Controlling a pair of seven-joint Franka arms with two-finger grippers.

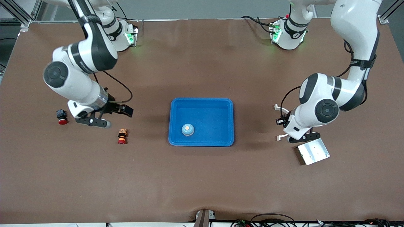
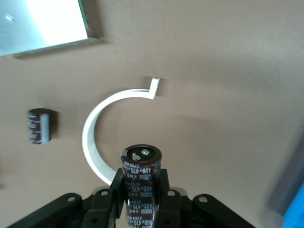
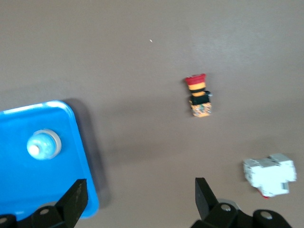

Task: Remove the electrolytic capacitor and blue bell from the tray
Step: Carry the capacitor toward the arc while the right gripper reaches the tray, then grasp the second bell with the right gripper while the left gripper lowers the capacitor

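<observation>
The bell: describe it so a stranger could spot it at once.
Find the blue tray at the middle of the brown table. The bell sits inside it, in the corner nearer the front camera and toward the right arm's end. It is the tray's only content: a small pale blue dome with a cream button on top.

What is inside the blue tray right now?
Only the bell sits in the blue tray, near the tray's front-camera edge. The capacitor is not there; it is clamped in the left gripper. Nothing covers the tray's floor.
</observation>
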